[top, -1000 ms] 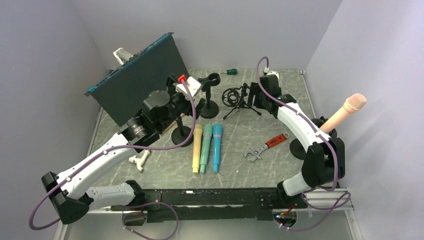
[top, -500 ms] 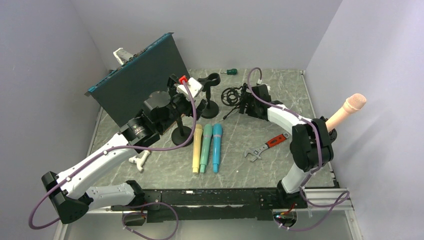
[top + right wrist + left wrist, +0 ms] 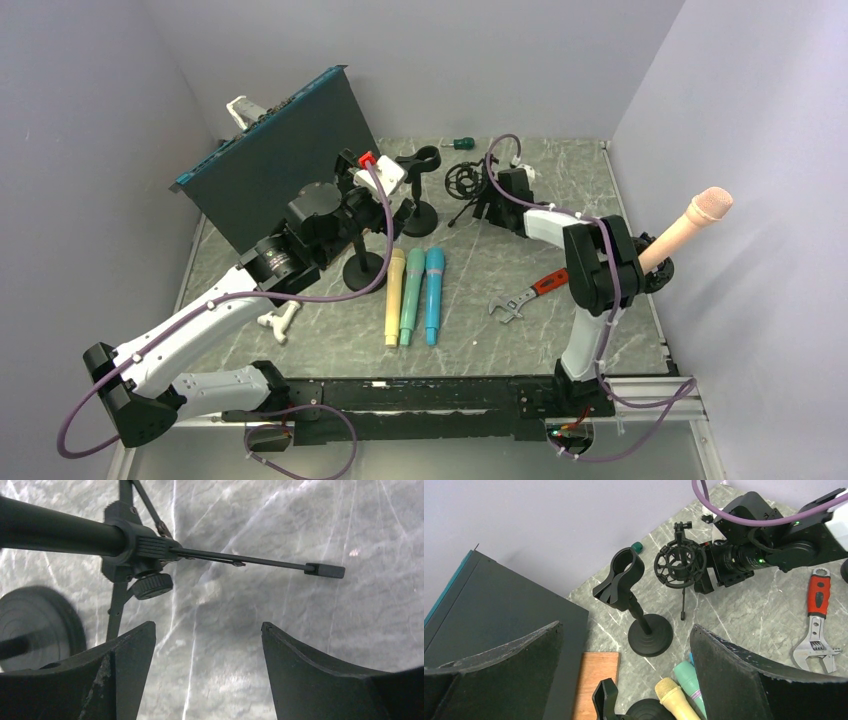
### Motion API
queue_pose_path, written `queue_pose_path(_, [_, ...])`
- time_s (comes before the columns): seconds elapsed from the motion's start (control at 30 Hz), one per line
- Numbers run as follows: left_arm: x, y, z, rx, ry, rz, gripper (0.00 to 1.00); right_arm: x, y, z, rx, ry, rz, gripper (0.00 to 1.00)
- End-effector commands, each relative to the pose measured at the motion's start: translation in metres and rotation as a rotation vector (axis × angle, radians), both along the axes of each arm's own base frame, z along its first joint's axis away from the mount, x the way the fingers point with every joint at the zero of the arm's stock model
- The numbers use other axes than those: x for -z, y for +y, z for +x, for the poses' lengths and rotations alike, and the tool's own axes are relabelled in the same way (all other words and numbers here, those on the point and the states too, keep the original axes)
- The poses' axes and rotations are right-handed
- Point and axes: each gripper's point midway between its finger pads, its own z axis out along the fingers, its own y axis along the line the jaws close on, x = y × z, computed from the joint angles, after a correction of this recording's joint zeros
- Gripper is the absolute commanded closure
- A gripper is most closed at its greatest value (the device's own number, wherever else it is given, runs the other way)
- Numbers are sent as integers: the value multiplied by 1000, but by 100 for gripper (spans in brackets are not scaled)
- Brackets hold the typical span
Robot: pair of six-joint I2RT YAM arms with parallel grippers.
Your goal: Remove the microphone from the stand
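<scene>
The pink mic (image 3: 686, 224) sits in its stand (image 3: 660, 273) at the right edge of the surface (image 3: 480, 270). It is tilted, its rounded mesh head up and out toward the right wall. The right arm hides much of that stand.

Both hands are well apart from it. The right hand (image 3: 207, 630) is low at the far middle with its fingers spread and nothing between them. It is just beside a thin black tripod (image 3: 135, 545) with a ribbed collar, a knurled knob and slender rod legs. This tripod carries a shock mount (image 3: 679, 565), a black ring laced with a web of bands. The left hand (image 3: 625, 630) is also spread wide and grips nothing. Its fingers are dark, curved and rough-faced.

Near the shock mount stands a clip stand (image 3: 621, 577): a matte black forked clip on a short stem with a round disc base.

A yellow mic (image 3: 393, 297), green mic (image 3: 411, 297) and blue mic (image 3: 433, 295) lie side by side, touching, heads toward the far side. A steel wrench (image 3: 528, 293) with a red handle lies to their right. The surface is grey-green stone with pale veins. A flat dark panel (image 3: 285, 170) with a teal edge leans at the far left.
</scene>
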Motion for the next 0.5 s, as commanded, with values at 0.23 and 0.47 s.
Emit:
queue_pose_path(0.23, [-22, -3, 2, -4, -42, -41, 1, -43, -26, 31, 63, -124, -54, 17])
queue_pose_path(0.47, [-25, -5, -3, 13, -43, -49, 1, -81, -47, -24, 92, -135, -96, 13])
